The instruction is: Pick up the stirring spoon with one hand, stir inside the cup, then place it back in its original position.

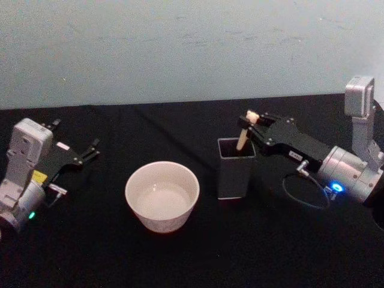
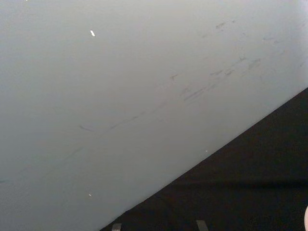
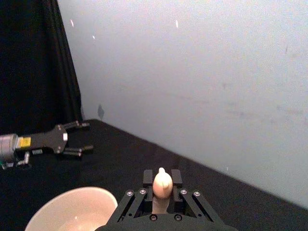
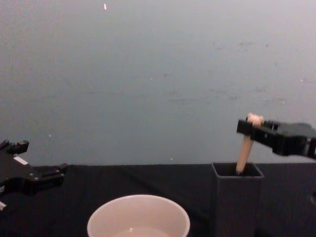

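Observation:
The stirring spoon (image 1: 242, 137) stands in the dark grey square holder (image 1: 234, 169), its peach handle (image 4: 244, 150) sticking up and its lower end hidden inside. My right gripper (image 1: 247, 119) reaches in from the right and is shut on the handle's top, whose bear head (image 3: 162, 183) pokes out between the fingers. The cream-white cup (image 1: 162, 196) sits left of the holder (image 4: 236, 200), also seen as a cup (image 4: 138, 217) and a cup (image 3: 72, 209). My left gripper (image 1: 94, 148) rests open at the far left, well away from the cup.
A black cloth (image 1: 192, 252) covers the table up to a pale wall (image 1: 180, 48) behind. A black cable (image 1: 300, 193) loops by my right wrist. The left gripper (image 3: 79, 138) shows in the distance past the cup.

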{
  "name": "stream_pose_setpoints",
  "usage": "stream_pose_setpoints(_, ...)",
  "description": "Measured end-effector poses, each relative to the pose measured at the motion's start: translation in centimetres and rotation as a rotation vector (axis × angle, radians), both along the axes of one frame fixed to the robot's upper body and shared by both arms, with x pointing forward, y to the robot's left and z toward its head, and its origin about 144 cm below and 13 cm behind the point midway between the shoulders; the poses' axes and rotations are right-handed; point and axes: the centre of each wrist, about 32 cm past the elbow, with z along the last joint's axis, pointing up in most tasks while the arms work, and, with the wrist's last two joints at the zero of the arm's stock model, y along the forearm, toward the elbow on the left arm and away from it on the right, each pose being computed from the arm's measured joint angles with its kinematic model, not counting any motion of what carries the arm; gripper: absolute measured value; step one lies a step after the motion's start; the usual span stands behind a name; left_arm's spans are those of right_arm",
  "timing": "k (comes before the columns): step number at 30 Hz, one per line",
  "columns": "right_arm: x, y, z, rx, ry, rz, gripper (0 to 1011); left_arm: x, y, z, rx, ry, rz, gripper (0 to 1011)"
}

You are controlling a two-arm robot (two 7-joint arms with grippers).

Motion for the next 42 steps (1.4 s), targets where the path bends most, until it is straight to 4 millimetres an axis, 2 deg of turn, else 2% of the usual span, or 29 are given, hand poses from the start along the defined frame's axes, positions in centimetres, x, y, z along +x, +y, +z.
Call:
stream_pose_setpoints(14, -0.7, -0.3, 3.6, 0.032, -0.155, 0.009, 214, 0.0, 0.0, 0.0, 0.0, 0.0, 0.0, 1001)
stream_pose_setpoints(25, -0.7, -0.2, 5.2, 0.063, -0.23, 0.018, 214, 0.0, 0.0, 0.0, 0.0, 0.0, 0.0, 1001)
stream_pose_setpoints(31, -0.2, 0.9, 5.4, 0.078, -0.24, 0.036, 214, 0.0, 0.0, 0.0, 0.0, 0.0, 0.0, 1001)
stream_pose_setpoints(42, 0.4, 4.5, 4.5, 0.067, -0.202, 0.14, 214, 0.0, 0.0, 0.0, 0.0, 0.0, 0.0, 1001)
